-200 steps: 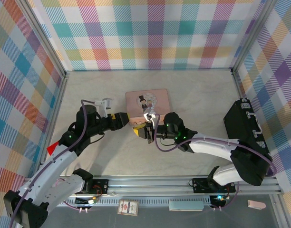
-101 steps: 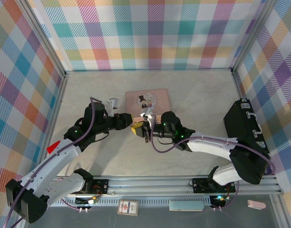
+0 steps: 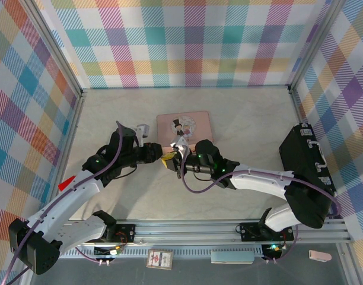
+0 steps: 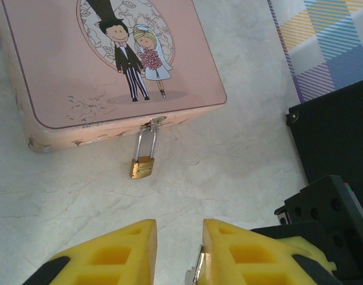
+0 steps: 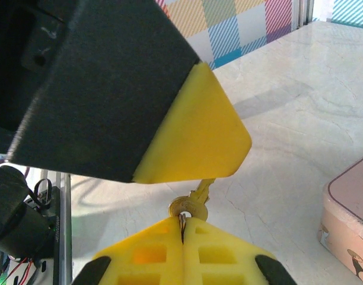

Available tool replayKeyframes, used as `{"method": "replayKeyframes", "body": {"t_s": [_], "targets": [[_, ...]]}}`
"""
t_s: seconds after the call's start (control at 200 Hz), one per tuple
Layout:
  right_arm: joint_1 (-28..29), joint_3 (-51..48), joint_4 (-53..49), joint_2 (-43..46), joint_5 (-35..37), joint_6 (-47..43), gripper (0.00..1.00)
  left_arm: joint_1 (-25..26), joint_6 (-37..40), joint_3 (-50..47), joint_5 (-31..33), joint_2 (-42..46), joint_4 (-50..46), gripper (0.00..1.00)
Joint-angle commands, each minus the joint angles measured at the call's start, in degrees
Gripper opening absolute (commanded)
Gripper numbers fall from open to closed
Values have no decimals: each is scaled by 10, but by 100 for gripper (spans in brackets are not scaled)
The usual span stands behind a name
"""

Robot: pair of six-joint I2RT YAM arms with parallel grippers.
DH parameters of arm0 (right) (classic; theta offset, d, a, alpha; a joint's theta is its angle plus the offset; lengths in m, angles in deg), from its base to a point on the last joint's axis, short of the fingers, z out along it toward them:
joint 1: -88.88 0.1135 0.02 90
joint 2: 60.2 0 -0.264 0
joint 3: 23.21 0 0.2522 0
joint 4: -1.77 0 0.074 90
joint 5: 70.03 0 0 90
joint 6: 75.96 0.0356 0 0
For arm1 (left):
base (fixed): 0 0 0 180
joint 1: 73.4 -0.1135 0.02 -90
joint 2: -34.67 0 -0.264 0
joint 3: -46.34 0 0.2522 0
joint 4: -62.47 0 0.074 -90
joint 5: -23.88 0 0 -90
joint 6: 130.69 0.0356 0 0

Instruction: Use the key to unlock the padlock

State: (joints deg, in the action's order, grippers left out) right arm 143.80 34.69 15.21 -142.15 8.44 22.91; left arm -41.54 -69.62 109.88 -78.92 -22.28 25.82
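Pretty clearly I'm in a lab-style robot test cell, not anybody's home. The pink tin [image 3: 184,126] sits on a marble-look tabletop [image 3: 247,119]. Behind it and off to both sides there are plaid cloth walls [image 3: 187,41] hung on bare aluminium posts [image 3: 59,50]. In front of the tin runs a slotted aluminium rail [image 3: 193,228] with my arm bases [image 3: 103,224] bolted on and a purple cable [image 3: 196,191] looping around.

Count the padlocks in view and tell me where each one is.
1. The padlock is hooked by its shackle to the clasp of the pink tin, its body lying on the table.
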Motion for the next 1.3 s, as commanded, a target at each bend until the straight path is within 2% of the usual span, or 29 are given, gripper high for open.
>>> {"method": "replayKeyframes", "body": {"t_s": [0.0,0.45,0.79,0.99,1.05,1.125,1.205,1.295], "targets": [[7,20,-7,-6,10,-20,0,7,3,20,5,-4,-15,26],[16,26,-12,-9,39,-34,0,10,-20,20,9,-8,-9,11],[19,32,-7,-14,56,-40,0,13,-60,19,38,-8,-11,0],[18,15,9,-3,120,-61,29,13,-127,43,137,-11,-90,0],[20,-2,34,2,133,-84,33,13,-167,56,189,-13,-139,0],[39,-46,134,3,156,-164,39,13,-221,65,246,-14,-196,0],[61,-53,157,-8,177,-238,40,13,-255,58,263,-6,-204,0],[76,-53,176,-21,188,-264,41,13,-289,52,260,2,-203,0]]}}
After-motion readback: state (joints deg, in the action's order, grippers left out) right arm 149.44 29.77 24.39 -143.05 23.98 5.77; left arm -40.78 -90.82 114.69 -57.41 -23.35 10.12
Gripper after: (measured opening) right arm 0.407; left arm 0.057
